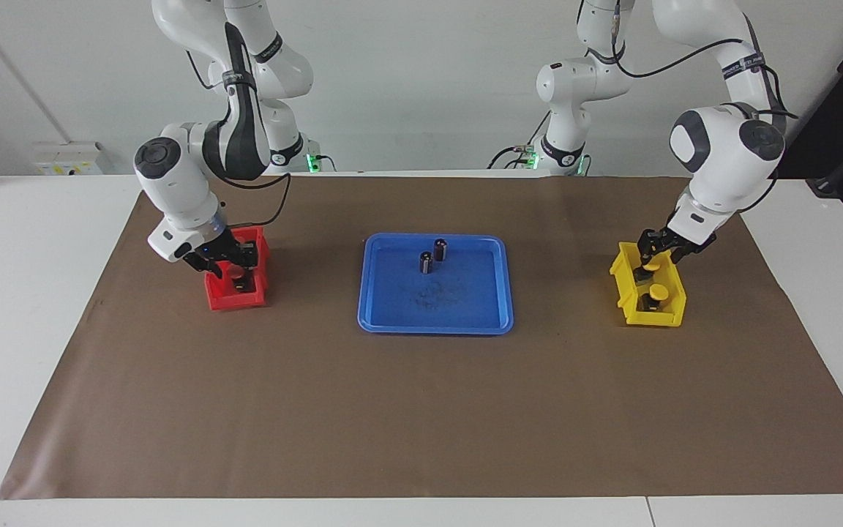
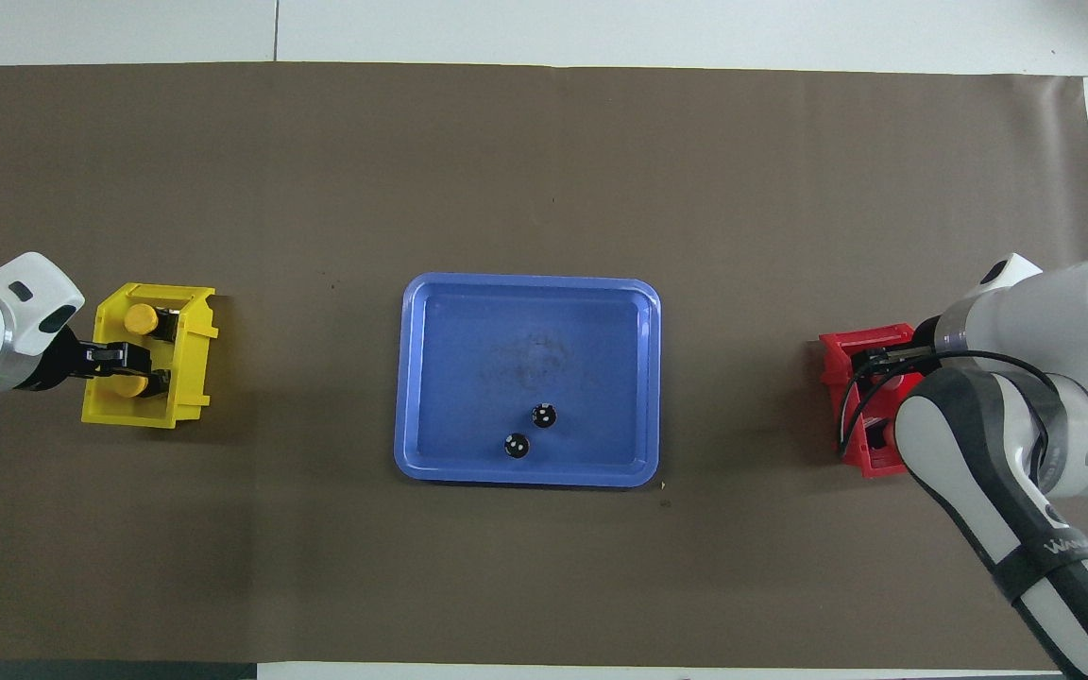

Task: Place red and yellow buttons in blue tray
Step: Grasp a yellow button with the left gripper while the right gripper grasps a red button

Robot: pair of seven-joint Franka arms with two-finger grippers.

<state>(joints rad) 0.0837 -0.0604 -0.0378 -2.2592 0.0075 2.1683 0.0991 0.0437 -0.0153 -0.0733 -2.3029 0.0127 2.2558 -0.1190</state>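
Observation:
The blue tray (image 1: 385, 307) (image 2: 431, 321) lies mid-table and holds two dark capless cylinders (image 1: 434, 256) (image 2: 530, 430). My right gripper (image 1: 233, 274) is down in the small red bin (image 1: 235, 300) (image 2: 851, 345), its fingers open on either side of a red button (image 1: 235, 271). A second red button is not clear to see. My left gripper (image 1: 648, 265) (image 2: 133, 370) is above the small yellow bin (image 1: 667, 316) (image 2: 190, 373), open over the nearer yellow button (image 1: 650, 268) (image 2: 131, 386). The other yellow button (image 1: 659, 293) (image 2: 140, 318) stands free in the bin.
A brown mat (image 1: 421, 410) covers the table. The red bin stands toward the right arm's end, the yellow bin toward the left arm's end, the tray between them. In the overhead view the right arm (image 2: 997, 444) hides most of the red bin.

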